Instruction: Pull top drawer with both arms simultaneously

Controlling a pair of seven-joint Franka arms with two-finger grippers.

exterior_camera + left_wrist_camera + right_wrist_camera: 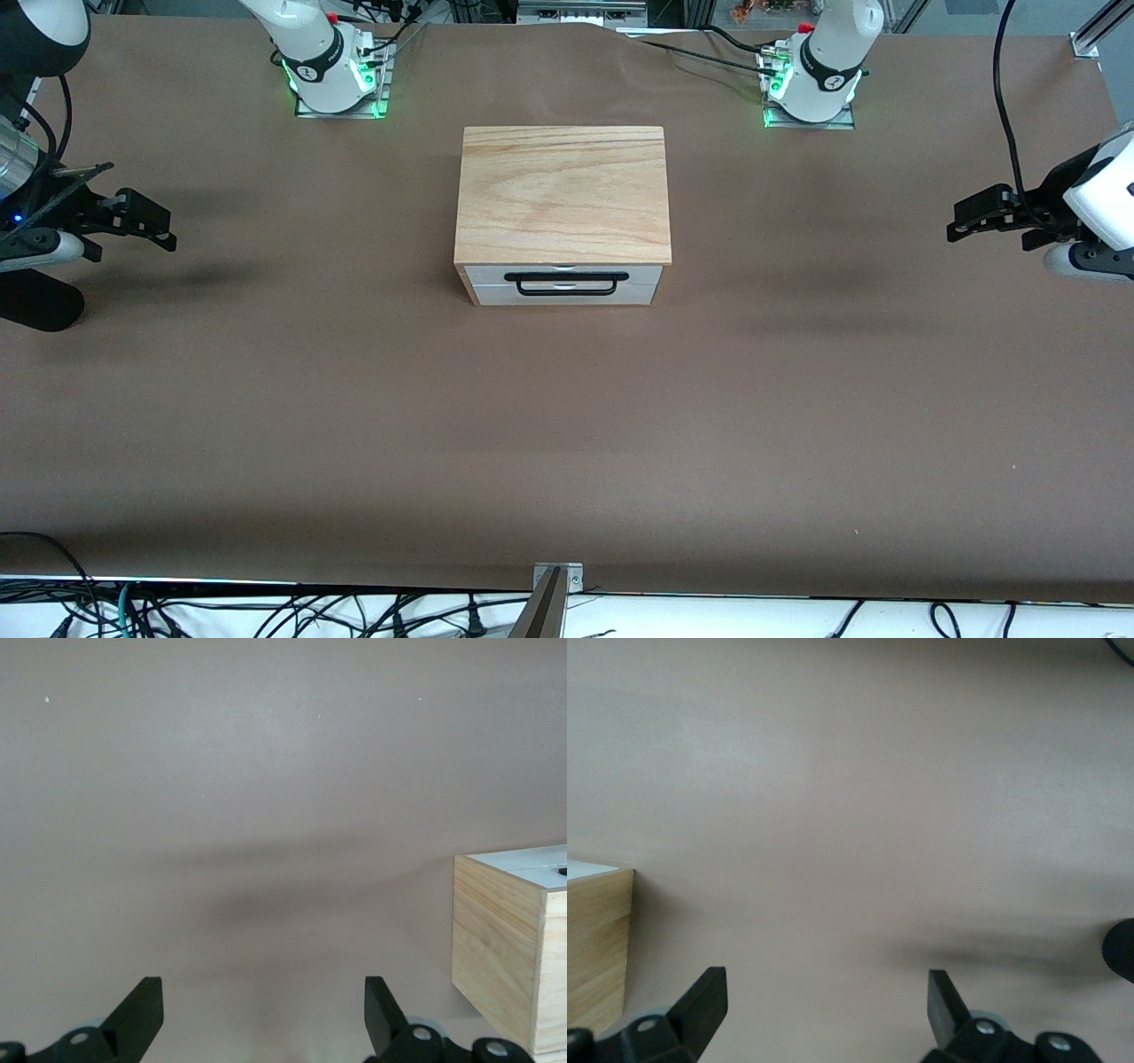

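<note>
Brown matte covering spreads over the whole surface (567,425), and near its middle stands a small cabinet with a light-wood grained top slab (563,195) and a white front that faces the front camera. On that front sits the top drawer (563,276), a thin white panel with a wide black wire handle (562,284); it looks fully shut, flush under the slab, though the seam between it and the plain white panel below is hard to make out from this height.

Both large white jointed arms wait at the two ends of the surface, well apart from the cabinet. The left gripper (961,223) hangs over bare covering toward the left arm's end, its black fingers (142,1010) spread wide and holding nothing. The right gripper (155,221) hangs over the right arm's end, its fingers (704,1001) likewise spread and empty. Each wrist view catches a wooden side and part of the white front of the cabinet at its edge, and the grippers point almost straight down, ready to approach from either side.

Nothing lies between the grippers and the handle. The handle's width probably leaves room for both grippers side by side, so the pull has yet to begin. Loose black cables (266,611) lie off the surface edge nearest the front camera, out of the way.
</note>
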